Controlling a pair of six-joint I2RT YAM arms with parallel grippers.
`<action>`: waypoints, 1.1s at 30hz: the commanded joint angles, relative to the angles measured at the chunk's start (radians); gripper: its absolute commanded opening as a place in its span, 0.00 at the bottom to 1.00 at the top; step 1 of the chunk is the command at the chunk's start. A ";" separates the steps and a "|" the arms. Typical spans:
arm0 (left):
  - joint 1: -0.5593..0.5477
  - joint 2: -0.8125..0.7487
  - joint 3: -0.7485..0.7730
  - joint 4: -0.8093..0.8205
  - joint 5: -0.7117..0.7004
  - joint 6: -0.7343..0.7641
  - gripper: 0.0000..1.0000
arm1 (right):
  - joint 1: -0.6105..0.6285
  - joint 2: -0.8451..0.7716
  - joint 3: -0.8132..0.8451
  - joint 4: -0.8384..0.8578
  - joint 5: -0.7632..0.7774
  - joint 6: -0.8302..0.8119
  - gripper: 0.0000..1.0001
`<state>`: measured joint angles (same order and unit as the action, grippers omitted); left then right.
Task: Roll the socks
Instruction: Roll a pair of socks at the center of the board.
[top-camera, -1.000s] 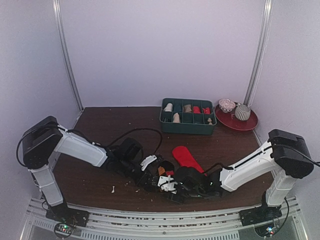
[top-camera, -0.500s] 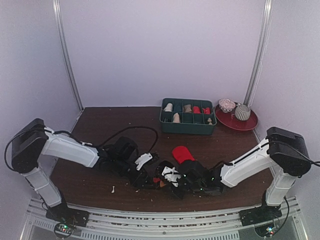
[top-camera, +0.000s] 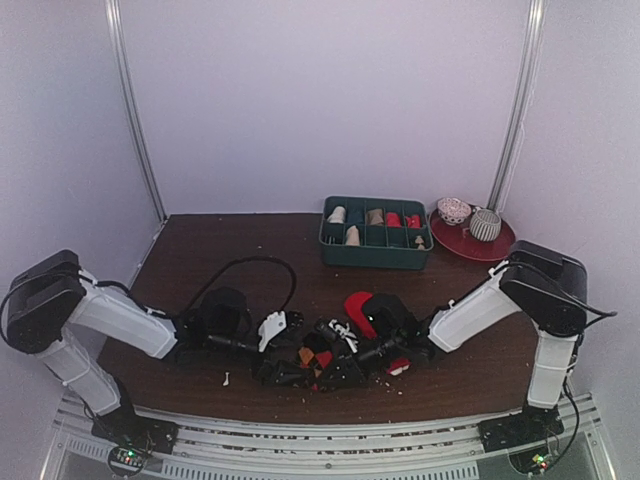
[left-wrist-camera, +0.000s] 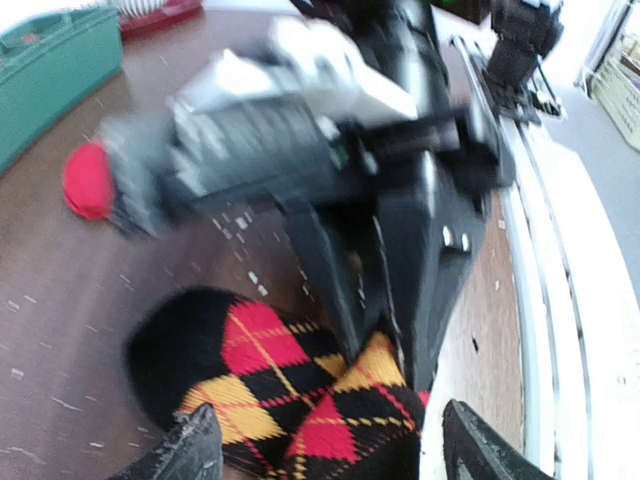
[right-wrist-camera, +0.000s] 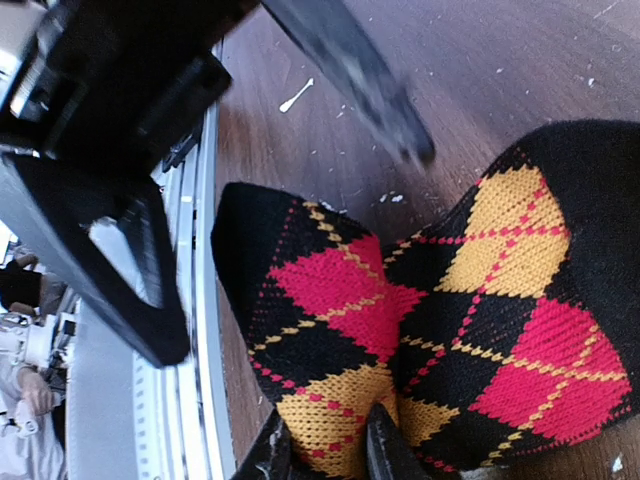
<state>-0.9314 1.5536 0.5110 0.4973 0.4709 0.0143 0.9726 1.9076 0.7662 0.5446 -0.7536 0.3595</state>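
Observation:
The black argyle sock (top-camera: 313, 355) with orange and red diamonds lies bunched near the table's front edge, between both grippers. In the right wrist view my right gripper (right-wrist-camera: 325, 450) is shut, pinching a fold of the argyle sock (right-wrist-camera: 420, 320). In the left wrist view my left gripper (left-wrist-camera: 335, 455) is open, its fingertips (left-wrist-camera: 190, 450) standing either side of the argyle sock (left-wrist-camera: 280, 380) without squeezing it. The right gripper's fingers (left-wrist-camera: 375, 290) come down onto the sock from above. The plain red sock (top-camera: 358, 306) lies just behind, partly hidden under the right arm.
A green compartment tray (top-camera: 375, 255) with small rolled bundles stands at the back. A red plate (top-camera: 478, 246) with two bowls is to its right. A black cable (top-camera: 250, 262) loops on the table behind the left arm. The metal front rail (top-camera: 320, 425) runs close to the sock.
My left gripper has opened and drawn back to the left. My right gripper has closed on the argyle sock. The red sock is still partly hidden under the right arm.

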 joint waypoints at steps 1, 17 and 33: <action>-0.004 0.056 -0.009 0.097 0.083 0.005 0.73 | -0.013 0.106 -0.016 -0.327 -0.072 0.013 0.21; -0.024 0.099 -0.053 0.101 0.120 -0.097 0.54 | -0.041 0.137 0.032 -0.395 -0.048 -0.026 0.21; -0.023 0.263 -0.006 -0.030 0.051 -0.270 0.00 | -0.044 -0.070 0.053 -0.447 0.203 -0.096 0.47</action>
<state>-0.9421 1.7622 0.5133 0.6426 0.5861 -0.1699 0.9207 1.9007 0.8566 0.3054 -0.8207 0.3141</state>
